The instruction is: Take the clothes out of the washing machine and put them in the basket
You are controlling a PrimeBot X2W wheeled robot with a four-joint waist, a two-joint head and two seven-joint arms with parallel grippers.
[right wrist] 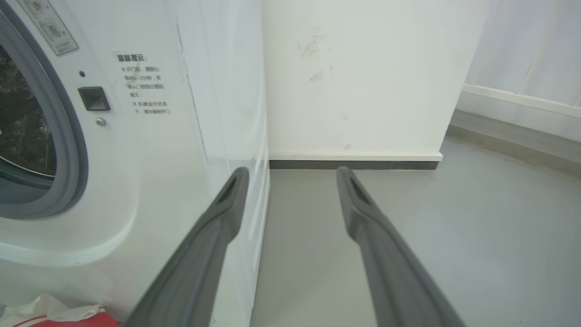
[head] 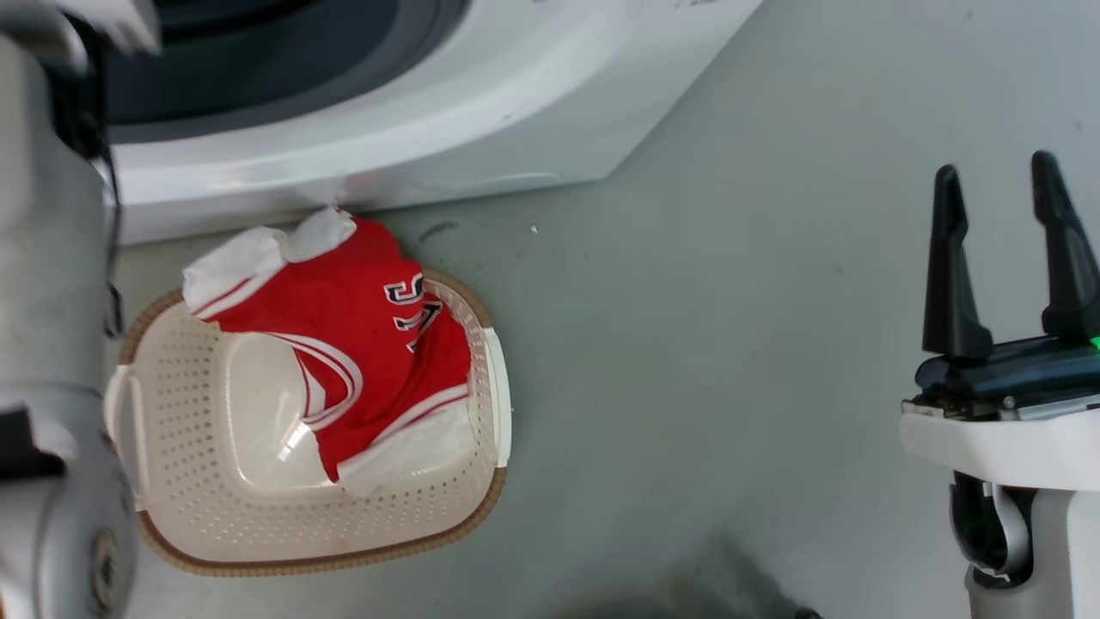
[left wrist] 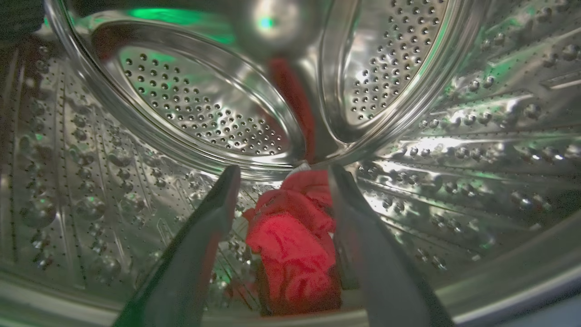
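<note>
A red jersey point(head: 352, 344) with white trim and lettering lies draped over the far right side of the cream basket point(head: 198, 507), which sits on the floor in front of the white washing machine point(head: 387, 112). My left gripper point(left wrist: 283, 171) is inside the steel drum point(left wrist: 454, 159), open, its fingers on either side of a crumpled plain red piece point(left wrist: 292, 236) on the drum floor, apart from it. My right gripper point(head: 1001, 176) hangs open over bare floor to the right, holding nothing. In the right wrist view, that gripper point(right wrist: 292, 170) points at the washing machine's point(right wrist: 159, 150) right corner.
My left arm's pale forearm point(head: 47, 344) fills the left edge of the head view, beside the basket. A white wall point(right wrist: 354, 77) with a dark skirting stands behind the washer. Grey floor point(head: 730, 344) stretches to the right of the basket.
</note>
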